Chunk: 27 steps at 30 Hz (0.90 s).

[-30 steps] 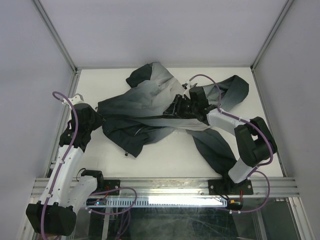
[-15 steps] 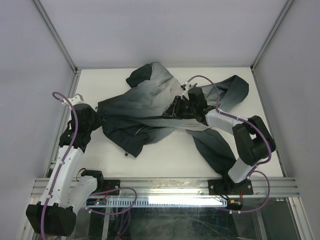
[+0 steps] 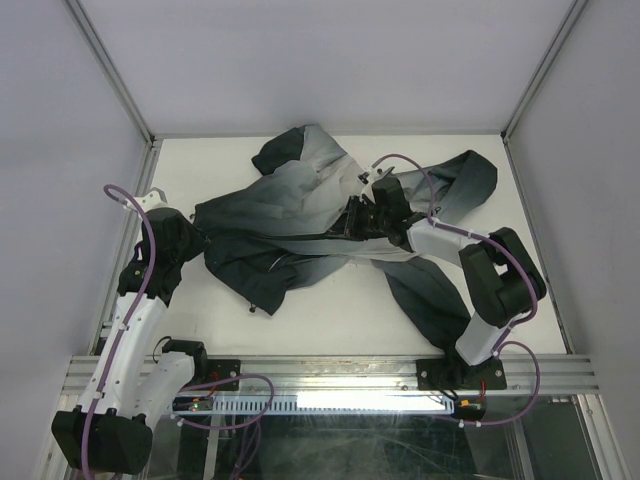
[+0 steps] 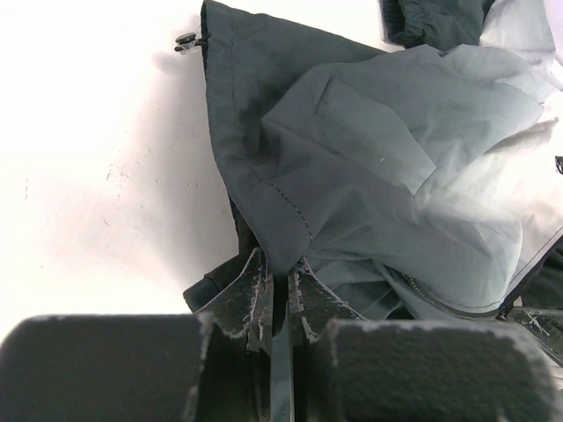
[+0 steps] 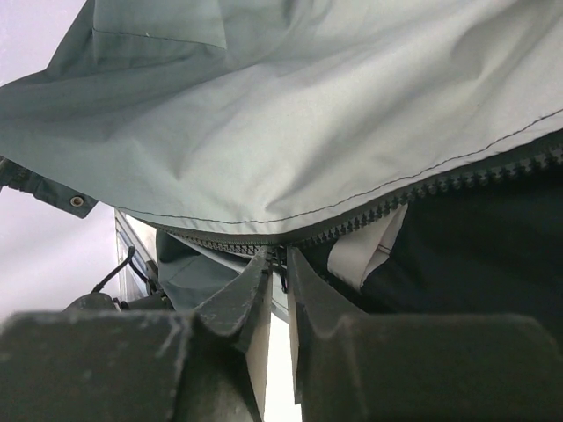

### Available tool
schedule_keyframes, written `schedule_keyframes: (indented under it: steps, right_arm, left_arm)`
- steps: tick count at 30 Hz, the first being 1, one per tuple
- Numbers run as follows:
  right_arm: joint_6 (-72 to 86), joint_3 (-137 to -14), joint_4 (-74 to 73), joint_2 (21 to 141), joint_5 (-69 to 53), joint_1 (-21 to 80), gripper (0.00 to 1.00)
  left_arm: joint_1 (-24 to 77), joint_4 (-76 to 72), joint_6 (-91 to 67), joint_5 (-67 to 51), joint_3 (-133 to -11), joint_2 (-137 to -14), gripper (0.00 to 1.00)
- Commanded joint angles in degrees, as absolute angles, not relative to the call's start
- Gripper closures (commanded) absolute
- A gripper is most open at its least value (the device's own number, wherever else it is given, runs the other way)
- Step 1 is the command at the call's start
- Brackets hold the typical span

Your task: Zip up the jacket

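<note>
The jacket (image 3: pixel 290 195) lies crumpled on the white table, light grey fading to dark, its zipper line (image 3: pixel 300 238) running across the middle. My left gripper (image 3: pixel 200 240) is at the jacket's left edge, shut on a fold of dark fabric (image 4: pixel 280 280). My right gripper (image 3: pixel 350 222) is over the jacket's middle. In the right wrist view its fingertips (image 5: pixel 283 262) are drawn close together on the small dark zipper pull, just under the row of zipper teeth (image 5: pixel 457 180). Grey cloth (image 5: pixel 290 132) hangs above them.
A dark sleeve (image 3: pixel 430 295) trails toward the near right, another (image 3: pixel 470 180) toward the far right. A small metal clasp (image 4: pixel 186 41) sits at a hem corner. A white label (image 5: pixel 365 246) shows inside the lining. Frame posts and an aluminium rail (image 3: pixel 330 372) bound the table.
The right gripper's jaws have narrowed onto the zipper pull, and it has dropped slightly. The left arm has not moved.
</note>
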<state>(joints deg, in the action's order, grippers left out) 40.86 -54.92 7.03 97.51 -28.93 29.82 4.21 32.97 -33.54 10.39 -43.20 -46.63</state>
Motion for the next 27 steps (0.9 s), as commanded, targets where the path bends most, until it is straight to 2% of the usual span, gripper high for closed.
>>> schedule_keyframes:
  steps: [1, 3, 7, 10, 13, 18, 21, 27]
  right_arm:
    - [40.4, -56.0, 9.2, 97.1, -29.0, 30.7, 0.86]
    - [40.0, -56.1, 9.0, 97.0, -28.8, 30.9, 0.88]
    - [38.7, -56.6, 7.7, 96.7, -27.7, 31.2, 0.99]
    - [35.3, -57.7, 4.8, 95.7, -25.6, 31.2, 1.0]
    - [28.4, -60.9, -2.3, 93.2, -18.9, 31.2, 1.0]
    - [11.1, -69.5, -18.5, 87.6, 0.3, 30.7, 1.0]
    - [4.6, -74.5, -24.3, 86.6, 9.4, 27.2, 1.0]
    - [-0.6, -77.3, -26.7, 85.0, 14.7, 14.2, 1.0]
  left_arm:
    - [5.0, 30.1, -33.4, 10.5, -43.5, -45.1, 1.0]
    - [5.0, 30.0, -33.4, 10.5, -43.5, -45.0, 1.0]
    - [5.1, 30.1, -33.3, 10.6, -43.6, -44.9, 1.0]
    - [5.1, 30.5, -32.8, 11.5, -44.3, -44.8, 1.0]
    - [5.1, 32.5, -31.8, 13.7, -47.6, -44.7, 1.0]
    - [5.1, 35.6, -27.9, 17.3, -59.2, -45.6, 1.0]
    - [5.4, 36.9, -26.7, 19.2, -66.1, -45.9, 1.0]
    - [5.9, 37.8, -25.2, 20.5, -73.6, -45.3, 1.0]
